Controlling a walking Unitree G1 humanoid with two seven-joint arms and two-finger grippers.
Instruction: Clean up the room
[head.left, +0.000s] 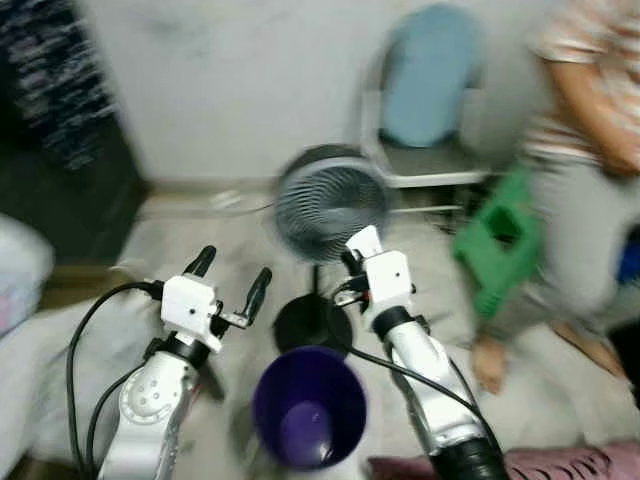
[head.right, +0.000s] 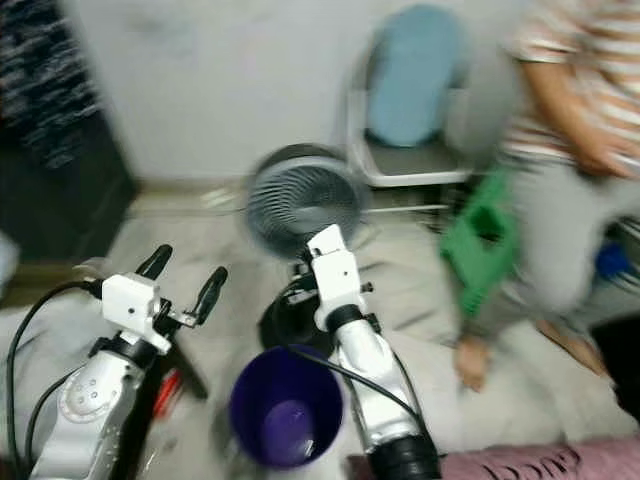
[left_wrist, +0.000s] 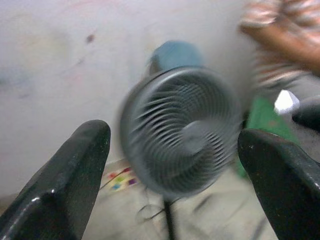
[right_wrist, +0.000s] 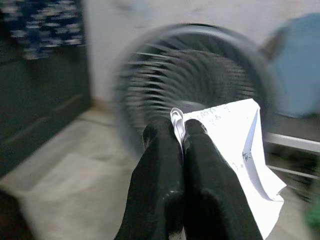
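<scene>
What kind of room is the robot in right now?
Probably a lived-in room of a home, perhaps a bedroom or living room. A standing fan is on the floor, a chair sits against the wall, and a barefoot person stands nearby beside a green stool.

- White paper scrap (right_wrist: 235, 150), creased and folded, with faint handwriting (too blurred to read), is pinched at its edge between the closed fingers (right_wrist: 165, 175) of the right hand (right_wrist: 179, 131).
- Purple bin (head.left: 308, 410) stands upright on the floor, open mouth up.
</scene>
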